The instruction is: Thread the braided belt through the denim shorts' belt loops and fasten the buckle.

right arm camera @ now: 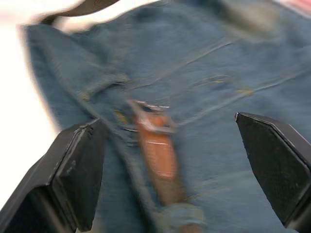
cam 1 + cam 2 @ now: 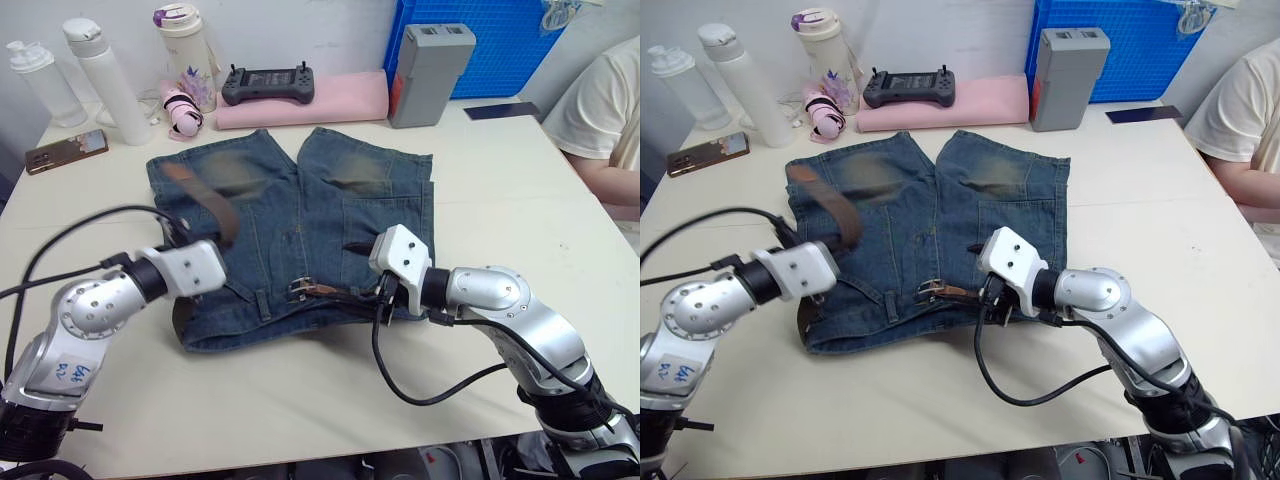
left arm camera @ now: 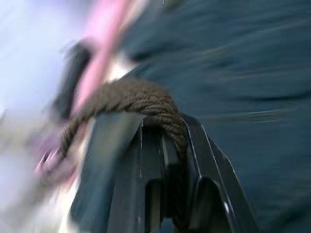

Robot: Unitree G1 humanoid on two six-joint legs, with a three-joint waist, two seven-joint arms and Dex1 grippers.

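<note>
Nearest the robot, the denim shorts (image 2: pixel 300 240) lie flat on the white table (image 2: pixel 500 200) with the waistband toward the robot and the two legs pointing away. The braided belt (image 2: pixel 205 200) runs along that waistband. The buckle (image 2: pixel 298 289) sits near the middle of the waistband, with a brown stretch of belt leading from it toward the right gripper (image 1: pixel 170 179). In the right wrist view this gripper's two black fingers (image 1: pixel 80 170) stand wide apart, one on each side of the buckle and strap, touching neither. The left gripper (image 3: pixel 163 160) is at the shorts' left waistband corner, and its fingers are closed on the belt, which arches over their tips in the left wrist view. From there the belt's free end rises in a curve above the left leg of the shorts, off the cloth.

Farther back on the table stand two white bottles (image 2: pixel 100 80), a cream bottle with a purple lid (image 2: pixel 185 50), a phone (image 2: pixel 66 150), a black handheld controller (image 2: pixel 267 85) on a pink pad (image 2: pixel 320 100), and a grey box (image 2: pixel 430 70) before a blue crate (image 2: pixel 490 40). A person in a pale shirt (image 2: pixel 605 110) sits at the far right edge
</note>
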